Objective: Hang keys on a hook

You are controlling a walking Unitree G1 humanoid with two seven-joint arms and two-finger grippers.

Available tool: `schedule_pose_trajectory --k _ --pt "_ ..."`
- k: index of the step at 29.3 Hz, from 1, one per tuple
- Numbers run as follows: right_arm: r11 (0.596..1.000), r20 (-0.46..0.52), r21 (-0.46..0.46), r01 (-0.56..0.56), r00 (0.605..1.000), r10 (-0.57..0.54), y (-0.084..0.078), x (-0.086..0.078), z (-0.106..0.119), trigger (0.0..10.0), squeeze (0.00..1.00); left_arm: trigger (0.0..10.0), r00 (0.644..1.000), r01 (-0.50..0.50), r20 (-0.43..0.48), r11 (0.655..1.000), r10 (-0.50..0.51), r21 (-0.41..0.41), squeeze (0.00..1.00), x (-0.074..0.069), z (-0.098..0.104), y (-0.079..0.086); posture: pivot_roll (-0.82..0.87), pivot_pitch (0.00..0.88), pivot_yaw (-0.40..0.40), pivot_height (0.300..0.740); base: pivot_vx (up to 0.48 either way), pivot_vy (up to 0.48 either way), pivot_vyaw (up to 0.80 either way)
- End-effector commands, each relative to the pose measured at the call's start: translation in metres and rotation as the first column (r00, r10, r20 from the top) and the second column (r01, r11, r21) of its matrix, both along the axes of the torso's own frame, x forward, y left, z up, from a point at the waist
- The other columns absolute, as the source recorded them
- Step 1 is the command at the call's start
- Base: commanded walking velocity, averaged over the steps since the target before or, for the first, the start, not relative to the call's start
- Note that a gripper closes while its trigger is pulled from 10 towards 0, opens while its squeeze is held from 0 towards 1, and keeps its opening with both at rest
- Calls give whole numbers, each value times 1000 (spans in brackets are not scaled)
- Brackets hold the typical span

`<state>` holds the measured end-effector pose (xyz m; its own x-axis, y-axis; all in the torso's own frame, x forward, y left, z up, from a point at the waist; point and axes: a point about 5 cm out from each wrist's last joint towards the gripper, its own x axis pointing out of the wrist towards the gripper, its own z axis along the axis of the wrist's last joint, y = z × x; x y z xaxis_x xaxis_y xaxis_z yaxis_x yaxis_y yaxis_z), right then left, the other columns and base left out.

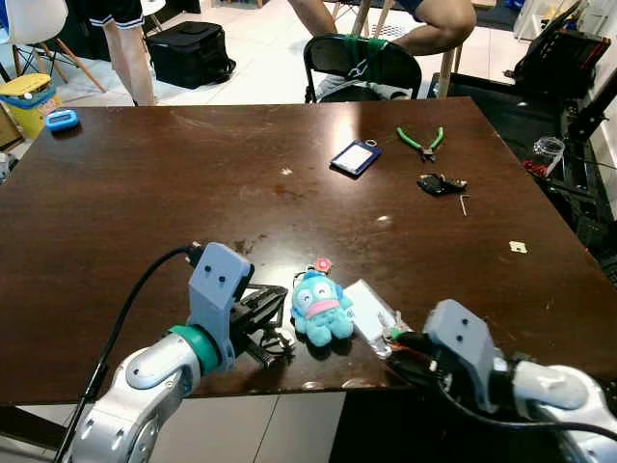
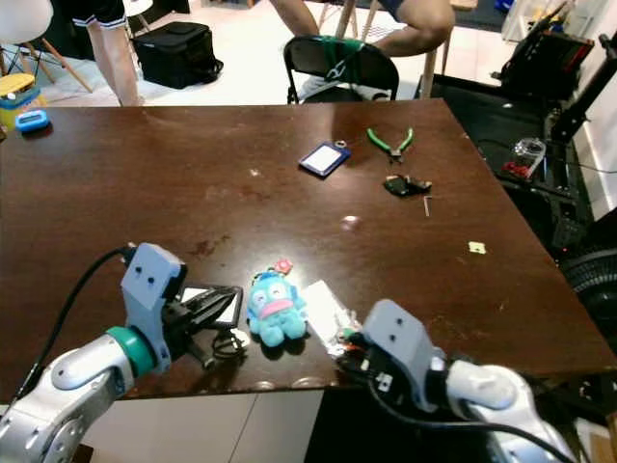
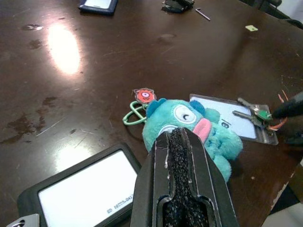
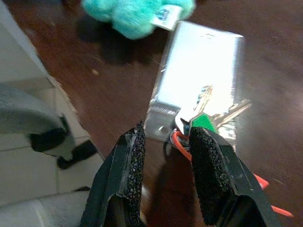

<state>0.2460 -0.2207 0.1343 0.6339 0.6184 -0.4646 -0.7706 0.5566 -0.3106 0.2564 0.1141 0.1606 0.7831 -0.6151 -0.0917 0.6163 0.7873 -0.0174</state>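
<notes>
The right claw (image 4: 165, 142) sits at the near edge of the dark wooden counter (image 1: 193, 183), at about five o'clock in the head views, its two padded fingers (image 4: 208, 170) parted narrowly around an orange loop that is attached to the keys (image 4: 210, 118). The keys, one with a green head, lie on the near end of a clear plastic card sleeve (image 4: 199, 71), and the claw's tips are just beside them without closing on anything. Just past the sleeve, toward eleven o'clock from the claw, lies a turquoise plush toy (image 1: 321, 309) with a pink mouth, a small red charm (image 3: 144, 95) and a pale green ring at its far side. The left claw (image 1: 265, 328) rests at about seven o'clock, beside the plush toy, with a black-framed badge holder (image 3: 80, 189) under it; its fingers appear pressed together, holding nothing. Far across the counter, near one o'clock, lie a blue card holder (image 1: 355, 156), green-handled pliers (image 1: 421, 141) and a black key fob (image 1: 441, 183). Beyond the counter stands a black chair (image 1: 362, 60), with a person's legs (image 1: 125, 48) at eleven o'clock.
</notes>
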Motion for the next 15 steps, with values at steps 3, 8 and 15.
schedule_pose_trajectory --k 3,8,15 --pt "1000 -17 -13 -5 1000 4 -1 -2 -6 10000 0 10000 1000 9 -10 1000 -9 3 0 0 0 0 -146 101 119 740 0 0 0" --pt "1000 -23 -14 -22 999 22 3 0 -8 10000 0 10000 1000 5 -8 1000 -5 3 0 -1 0 1 -136 100 116 740 0 0 0" --pt "950 -1 313 11 1000 -11 9 4 26 10000 0 10000 1000 -1 -13 1000 2 8 0 -2 -1 2 -138 103 117 740 0 0 0"
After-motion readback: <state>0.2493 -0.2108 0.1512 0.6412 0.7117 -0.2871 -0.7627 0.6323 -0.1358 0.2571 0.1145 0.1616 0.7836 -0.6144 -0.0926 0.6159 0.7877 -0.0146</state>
